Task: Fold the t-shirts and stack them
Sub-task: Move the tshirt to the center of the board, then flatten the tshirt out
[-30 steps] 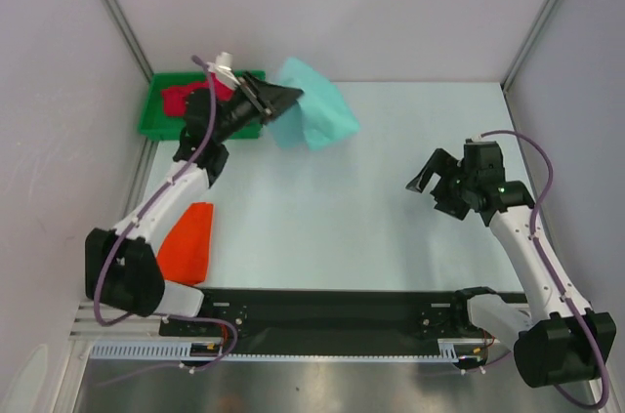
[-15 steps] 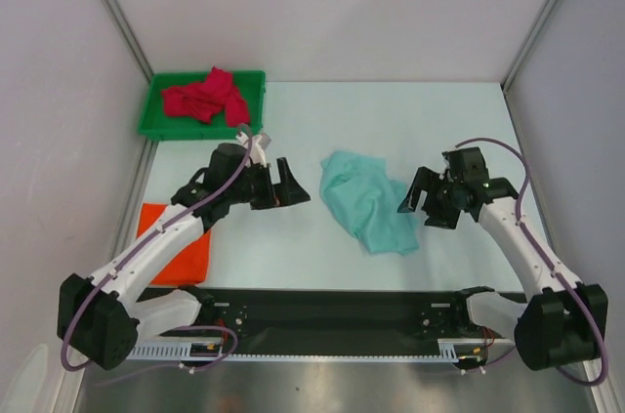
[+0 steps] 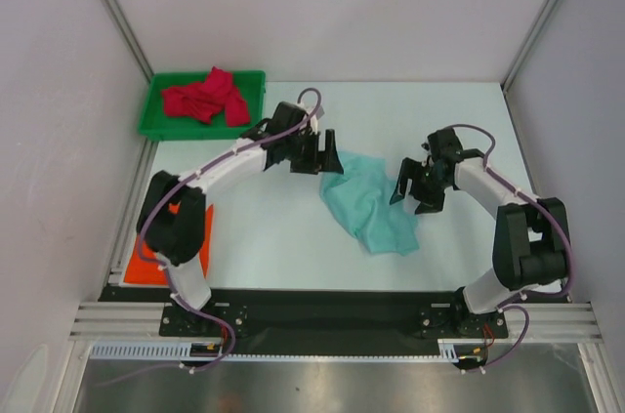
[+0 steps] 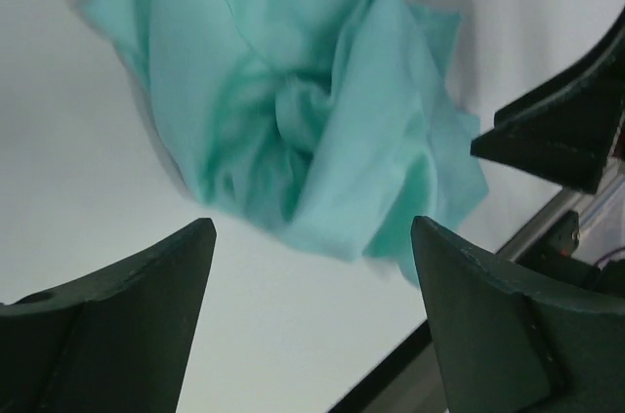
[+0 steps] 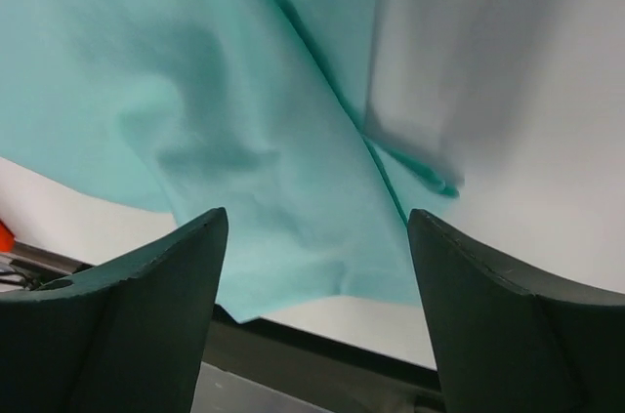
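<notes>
the mint green t-shirt [image 3: 371, 206] lies bunched in the middle of the table [image 3: 273, 237], between the two hands. the left hand [image 3: 325, 152] hangs at its far-left edge and the right hand [image 3: 408, 188] at its right edge, both released and holding nothing.

the risk is in the crumpling. a pinch into the central knot of folds would likely catch several layers and lift a twisted lump instead of a hem. the hands are also near each other (one shows in the other's wrist view), so closing in together could knock them.

collar and sleeves cannot be made out. the orange t-shirt [image 3: 146, 262] is partly hidden behind the left arm, perhaps folded. the crimson t-shirt [image 3: 203, 101] sits heaped in the green tray [image 3: 156, 127].
</notes>
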Action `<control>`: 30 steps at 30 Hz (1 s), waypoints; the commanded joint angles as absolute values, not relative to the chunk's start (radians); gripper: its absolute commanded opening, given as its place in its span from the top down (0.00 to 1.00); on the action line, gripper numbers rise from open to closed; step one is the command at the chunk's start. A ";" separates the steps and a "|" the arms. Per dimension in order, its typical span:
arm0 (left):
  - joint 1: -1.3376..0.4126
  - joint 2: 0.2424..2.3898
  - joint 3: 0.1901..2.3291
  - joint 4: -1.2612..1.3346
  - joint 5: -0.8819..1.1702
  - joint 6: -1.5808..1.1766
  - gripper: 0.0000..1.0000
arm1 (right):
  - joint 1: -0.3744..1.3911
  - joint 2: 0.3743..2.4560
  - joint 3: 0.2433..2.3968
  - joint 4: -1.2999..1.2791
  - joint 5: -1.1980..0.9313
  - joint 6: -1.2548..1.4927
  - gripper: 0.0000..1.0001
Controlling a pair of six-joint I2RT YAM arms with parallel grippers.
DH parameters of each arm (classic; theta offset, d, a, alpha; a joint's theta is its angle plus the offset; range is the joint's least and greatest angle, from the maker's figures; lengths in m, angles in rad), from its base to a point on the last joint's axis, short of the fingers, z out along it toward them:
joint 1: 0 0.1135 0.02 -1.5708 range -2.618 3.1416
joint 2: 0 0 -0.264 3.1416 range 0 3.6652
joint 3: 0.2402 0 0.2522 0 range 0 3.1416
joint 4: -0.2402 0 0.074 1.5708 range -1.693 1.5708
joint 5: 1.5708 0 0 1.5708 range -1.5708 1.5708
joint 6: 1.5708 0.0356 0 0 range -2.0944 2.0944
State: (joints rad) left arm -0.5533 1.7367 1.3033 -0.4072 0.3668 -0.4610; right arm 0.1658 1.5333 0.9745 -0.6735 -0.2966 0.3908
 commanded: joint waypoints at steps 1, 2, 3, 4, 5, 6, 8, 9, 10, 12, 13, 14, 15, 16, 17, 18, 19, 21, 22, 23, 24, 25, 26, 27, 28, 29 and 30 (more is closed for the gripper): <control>-0.520 1.854 1.493 -0.420 0.406 -0.411 0.12 | 0.140 1.589 1.074 -0.614 -0.285 0.371 0.19; -0.515 1.894 1.528 -0.426 0.420 -0.410 0.12 | 0.130 1.618 1.083 -0.608 -0.290 0.377 0.20; -0.511 1.957 1.561 -0.439 0.419 -0.405 0.13 | 0.109 1.634 1.095 -0.600 -0.302 0.394 0.22; -0.509 1.994 1.624 -0.448 0.420 -0.402 0.16 | 0.100 1.646 1.098 -0.572 -0.336 0.403 0.26; -0.505 2.023 1.655 -0.459 0.420 -0.396 0.18 | 0.092 1.657 1.100 -0.554 -0.357 0.413 0.28; -0.497 2.076 1.682 -0.472 0.425 -0.393 0.21 | 0.081 1.684 1.106 -0.540 -0.374 0.425 0.30; -0.492 2.118 1.749 -0.482 0.431 -0.385 0.25 | 0.081 1.715 1.120 -0.505 -0.416 0.446 0.31; -0.491 2.155 1.768 -0.488 0.428 -0.382 0.25 | 0.084 1.739 1.132 -0.496 -0.423 0.449 0.31; -0.491 2.170 1.799 -0.491 0.425 -0.379 0.25 | 0.084 1.756 1.140 -0.491 -0.428 0.457 0.31; -0.491 2.203 1.822 -0.494 0.422 -0.377 0.22 | 0.086 1.794 1.157 -0.495 -0.426 0.454 0.31; -0.491 2.229 1.838 -0.495 0.423 -0.380 0.22 | 0.086 1.805 1.172 -0.503 -0.422 0.450 0.31; -0.491 2.240 1.844 -0.494 0.429 -0.388 0.21 | 0.086 1.816 1.180 -0.508 -0.420 0.442 0.32; -0.491 2.252 1.845 -0.489 0.433 -0.393 0.21 | 0.084 1.828 1.187 -0.509 -0.417 0.436 0.33; -0.491 2.267 1.845 -0.486 0.442 -0.397 0.23 | 0.081 1.844 1.195 -0.506 -0.422 0.431 0.39; -0.491 2.270 1.844 -0.480 0.449 -0.405 0.26 | 0.078 1.851 1.198 -0.505 -0.423 0.430 0.43; -0.491 2.273 1.841 -0.465 0.456 -0.406 0.29 | 0.077 1.856 1.203 -0.505 -0.425 0.430 0.51; -0.491 2.275 1.841 -0.459 0.462 -0.410 0.33 | 0.074 1.864 1.209 -0.506 -0.422 0.430 0.52; -0.489 2.279 1.842 -0.451 0.468 -0.413 0.39 | 0.066 1.867 1.226 -0.509 -0.410 0.428 0.52; -0.488 2.279 1.844 -0.445 0.477 -0.419 0.46 | 0.061 1.867 1.229 -0.509 -0.403 0.426 0.52; -0.486 2.283 1.844 -0.431 0.483 -0.423 0.51 | 0.058 1.867 1.235 -0.509 -0.403 0.426 0.53; -0.485 2.283 1.844 -0.423 0.485 -0.428 0.56 | 0.057 1.868 1.241 -0.514 -0.405 0.425 0.62; -0.486 2.283 1.844 -0.416 0.486 -0.436 0.66 | 0.054 1.871 1.244 -0.515 -0.410 0.422 0.73; -0.486 2.281 1.845 -0.401 0.491 -0.439 0.71 | 0.052 1.878 1.249 -0.518 -0.416 0.422 0.87; -0.486 2.281 1.845 -0.396 0.492 -0.442 0.73 | 0.051 1.879 1.259 -0.526 -0.423 0.419 0.99; -0.486 2.281 1.851 -0.394 0.492 -0.445 0.82 | 0.048 1.882 1.264 -0.528 -0.428 0.419 1.00; -0.486 2.281 1.856 -0.393 0.494 -0.445 0.90 | 0.048 1.884 1.269 -0.531 -0.429 0.420 1.00; -0.486 2.280 1.873 -0.400 0.491 -0.443 0.99 | 0.048 1.884 1.287 -0.550 -0.413 0.420 1.00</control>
